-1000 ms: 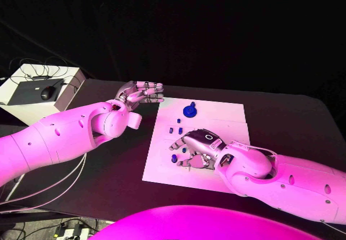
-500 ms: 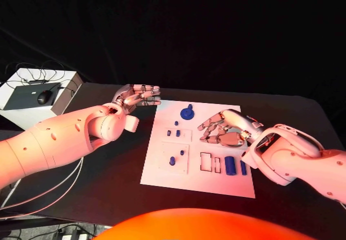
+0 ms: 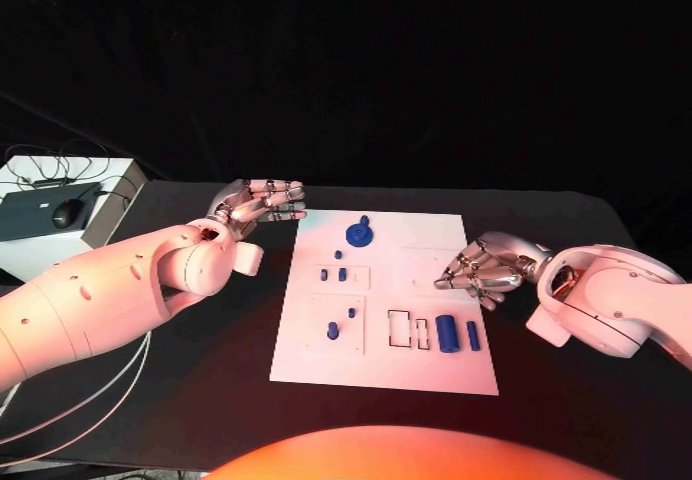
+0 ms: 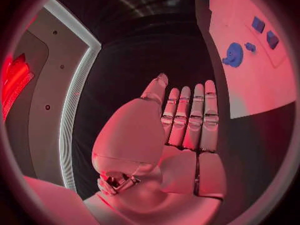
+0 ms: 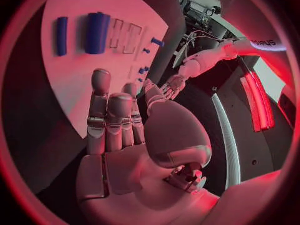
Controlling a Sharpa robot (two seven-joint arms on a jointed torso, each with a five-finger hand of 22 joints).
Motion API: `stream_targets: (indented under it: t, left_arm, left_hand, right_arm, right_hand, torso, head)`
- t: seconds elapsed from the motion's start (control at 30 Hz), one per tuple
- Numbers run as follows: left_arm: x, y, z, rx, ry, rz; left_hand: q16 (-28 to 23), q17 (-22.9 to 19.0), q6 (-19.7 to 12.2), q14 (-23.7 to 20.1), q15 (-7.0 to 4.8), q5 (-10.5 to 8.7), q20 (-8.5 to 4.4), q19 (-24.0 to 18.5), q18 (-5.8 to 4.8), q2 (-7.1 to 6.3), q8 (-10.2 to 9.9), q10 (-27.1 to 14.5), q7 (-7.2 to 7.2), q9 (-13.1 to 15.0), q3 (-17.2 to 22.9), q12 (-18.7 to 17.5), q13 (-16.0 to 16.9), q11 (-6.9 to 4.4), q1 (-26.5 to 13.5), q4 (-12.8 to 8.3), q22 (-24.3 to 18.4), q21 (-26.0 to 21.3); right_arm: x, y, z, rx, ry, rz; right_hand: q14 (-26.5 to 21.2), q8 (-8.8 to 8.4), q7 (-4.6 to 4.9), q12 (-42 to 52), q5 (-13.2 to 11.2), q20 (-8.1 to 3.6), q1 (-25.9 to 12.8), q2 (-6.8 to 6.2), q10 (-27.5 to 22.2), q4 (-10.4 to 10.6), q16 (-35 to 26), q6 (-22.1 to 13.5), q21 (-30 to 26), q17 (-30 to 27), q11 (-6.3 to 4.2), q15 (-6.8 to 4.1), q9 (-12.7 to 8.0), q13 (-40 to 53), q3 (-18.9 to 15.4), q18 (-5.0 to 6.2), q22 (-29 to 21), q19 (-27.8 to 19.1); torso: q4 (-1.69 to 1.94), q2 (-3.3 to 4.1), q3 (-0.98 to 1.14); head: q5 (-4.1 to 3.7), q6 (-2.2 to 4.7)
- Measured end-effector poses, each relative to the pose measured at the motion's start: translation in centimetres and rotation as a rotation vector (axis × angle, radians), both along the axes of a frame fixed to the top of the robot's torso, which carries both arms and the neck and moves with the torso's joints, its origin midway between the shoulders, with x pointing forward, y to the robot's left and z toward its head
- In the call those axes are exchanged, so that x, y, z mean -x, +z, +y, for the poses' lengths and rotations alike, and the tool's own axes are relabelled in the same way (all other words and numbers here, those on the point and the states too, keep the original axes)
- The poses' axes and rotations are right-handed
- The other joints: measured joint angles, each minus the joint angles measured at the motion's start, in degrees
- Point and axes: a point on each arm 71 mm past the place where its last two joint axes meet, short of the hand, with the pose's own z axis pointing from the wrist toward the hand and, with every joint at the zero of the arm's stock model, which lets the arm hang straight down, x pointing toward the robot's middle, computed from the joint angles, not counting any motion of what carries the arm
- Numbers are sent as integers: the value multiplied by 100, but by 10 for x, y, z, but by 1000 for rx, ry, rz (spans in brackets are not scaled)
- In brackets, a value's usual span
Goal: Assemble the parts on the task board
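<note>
Both hands empty; left hand [image 3: 260,203] fingers straight, together; right hand [image 3: 483,268] curled.

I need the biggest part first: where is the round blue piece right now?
In the head view, the round blue piece lies at the task board's far end, nearest the left hand.

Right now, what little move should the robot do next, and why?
Probably bring the right hand down toward the two blue bars lying loose near the task board's near right corner. That hand holds nothing and hovers at the board's right edge, closest to them, and empty rectangular slots sit just beside them. The left hand waits off the board's far left corner.
</note>
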Motion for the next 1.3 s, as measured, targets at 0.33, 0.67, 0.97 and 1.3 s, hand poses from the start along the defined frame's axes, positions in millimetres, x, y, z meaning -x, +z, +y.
stream_targets:
  t: [0.33, 0.67, 0.97, 1.3]
  left_arm:
    - [1, -1, -2, 3, -4, 1]
    - [2, -3, -4, 6, -8, 6]
    - [3, -5, -2, 5, -7, 9]
    - [3, -5, -1, 4, -6, 10]
  left_hand:
    - [0, 0, 0, 0, 0, 0, 0, 0, 1, 0, 0, 0, 0, 0, 0, 0, 0, 0, 0, 0, 0, 0]
    - [0, 0, 0, 0, 0, 0, 0, 0, 1, 0, 0, 0, 0, 0, 16, 0, 0, 0, 0, 16, 0, 0]
    - [0, 0, 0, 0, 0, 0, 0, 0, 0, 0, 0, -1, 0, 0, 16, 0, 0, 0, 0, 16, 1, 0]
    - [0, 0, 0, 0, 0, 0, 0, 0, 0, 0, 0, -1, 0, 0, 13, 0, 0, 0, 0, 18, 1, 0]
  right_arm:
    - [18, -19, -24, 174, -47, 216]
    - [26, -35, -18, 271, -12, 269]
    - [23, -37, -1, 317, 31, 230]
    - [18, -40, 8, 362, 65, 207]
  right_hand:
    - [14, -15, -48, 359, 0, -19, -423, 56, 316, 82, 411, -25, 729, 836, -54, -18, 1048, 1057, -73, 0, -1, 19]
    - [43, 21, -128, 335, 0, -19, -750, -115, 388, 338, 474, -88, 1019, 1113, -85, -48, 2163, 1210, -132, 0, -1, 19]
    - [43, 20, -175, 369, 438, -40, -989, -114, 408, 584, 512, -79, 1179, 1282, -106, -48, 2601, 1296, -484, -90, -2, 40]
    - [59, 20, -175, 369, 461, -41, -964, 46, 408, 579, 545, -79, 1264, 1375, -106, -65, 2843, 1327, -899, -90, -3, 41]
  torso:
    - [-32, -66, -2]
    - [-68, -134, -20]
    - [-71, -149, -24]
    - [-73, -147, -28]
  head:
    - [-220, -79]
    - [-364, -151]
    - [-406, -175]
    - [-420, -188]
